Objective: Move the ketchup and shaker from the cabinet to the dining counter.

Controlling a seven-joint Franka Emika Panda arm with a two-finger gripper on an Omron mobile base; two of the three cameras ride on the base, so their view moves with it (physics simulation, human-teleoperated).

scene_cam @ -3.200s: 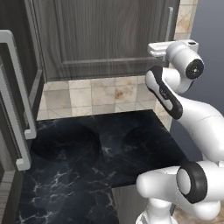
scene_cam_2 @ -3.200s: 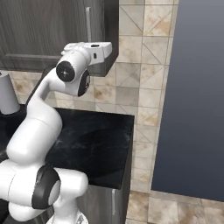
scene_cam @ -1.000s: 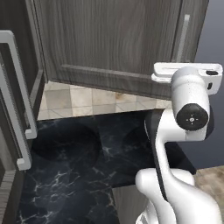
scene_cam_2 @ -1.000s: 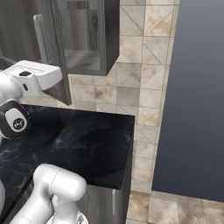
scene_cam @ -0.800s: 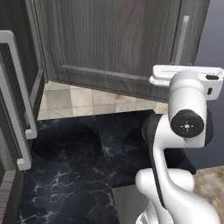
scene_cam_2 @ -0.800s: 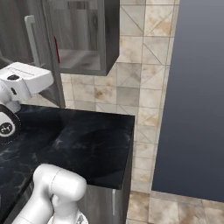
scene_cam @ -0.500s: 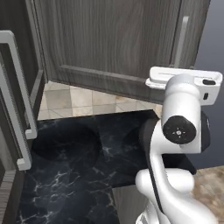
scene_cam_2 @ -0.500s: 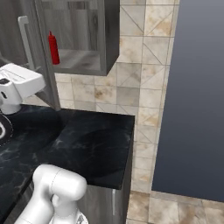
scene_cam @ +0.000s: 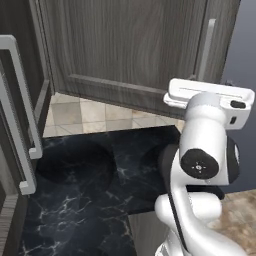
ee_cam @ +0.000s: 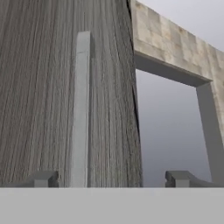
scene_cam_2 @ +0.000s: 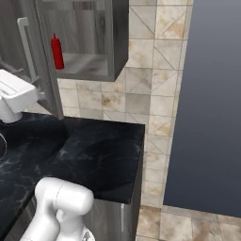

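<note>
The cabinet (scene_cam_2: 94, 42) stands open, its door (scene_cam: 125, 45) swung out toward me. The ketchup (scene_cam_2: 57, 52), a slim red bottle, stands upright at the left end of the inner shelf. In the hand view my gripper (ee_cam: 113, 179) is open, its fingertips (ee_cam: 43, 178) wide apart at the door's outer edge. The vertical bar handle (ee_cam: 81, 109) rises between them, close to the left tip, with nothing gripped. My white hand (scene_cam: 207, 95) sits just below the handle (scene_cam: 208, 50). The shaker and the dining counter are out of view.
A black marble worktop (scene_cam_2: 99, 155) runs under the cabinet against the tiled wall (scene_cam_2: 150, 70). Another grey door with a long bar handle (scene_cam: 20, 115) juts in at the left. A plain blue-grey wall (scene_cam_2: 207, 94) and tiled floor (scene_cam_2: 188, 226) lie to the right.
The jaws went from shut on the door handle to wide open. The door swung further out, uncovering the ketchup in the right base view, and the hand moved with it.
</note>
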